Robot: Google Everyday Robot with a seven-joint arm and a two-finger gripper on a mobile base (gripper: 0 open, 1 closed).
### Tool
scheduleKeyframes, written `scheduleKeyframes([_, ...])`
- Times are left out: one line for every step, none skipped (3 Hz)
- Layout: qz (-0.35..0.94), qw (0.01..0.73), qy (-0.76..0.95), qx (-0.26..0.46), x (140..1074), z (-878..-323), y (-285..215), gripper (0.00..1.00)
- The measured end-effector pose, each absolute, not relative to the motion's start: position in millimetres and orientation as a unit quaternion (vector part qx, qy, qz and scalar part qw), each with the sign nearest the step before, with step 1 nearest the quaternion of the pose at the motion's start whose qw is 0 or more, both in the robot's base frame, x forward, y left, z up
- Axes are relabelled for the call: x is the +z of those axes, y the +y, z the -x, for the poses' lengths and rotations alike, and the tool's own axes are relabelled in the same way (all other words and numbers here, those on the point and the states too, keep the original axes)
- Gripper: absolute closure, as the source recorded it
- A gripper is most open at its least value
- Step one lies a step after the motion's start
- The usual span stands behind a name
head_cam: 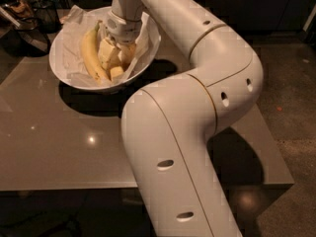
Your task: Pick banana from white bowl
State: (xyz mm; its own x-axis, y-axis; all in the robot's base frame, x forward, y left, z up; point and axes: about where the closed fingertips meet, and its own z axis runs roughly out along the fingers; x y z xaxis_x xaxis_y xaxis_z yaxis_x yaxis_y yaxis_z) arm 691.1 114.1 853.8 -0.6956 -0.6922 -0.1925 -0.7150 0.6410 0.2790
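The white bowl, lined with crumpled white paper, stands at the table's far left. A yellow banana lies in it, running from the far rim toward the near side. My gripper reaches down into the middle of the bowl, right beside the banana on its right and touching or nearly touching it. The gripper and wrist hide the far middle of the bowl's inside. I see no second banana.
The bowl sits on a glossy grey table. My large white arm arcs over the table's right half. Dark clutter stands beyond the far left edge. The floor is on the right.
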Motion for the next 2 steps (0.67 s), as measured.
scheduleKeyframes([0.393, 0.064, 0.9, 0.178, 861.1, -691.1, 104.4, 0.64])
scheduleKeyframes([0.393, 0.067, 0.899, 0.181, 859.4, -690.1, 105.5, 0.86])
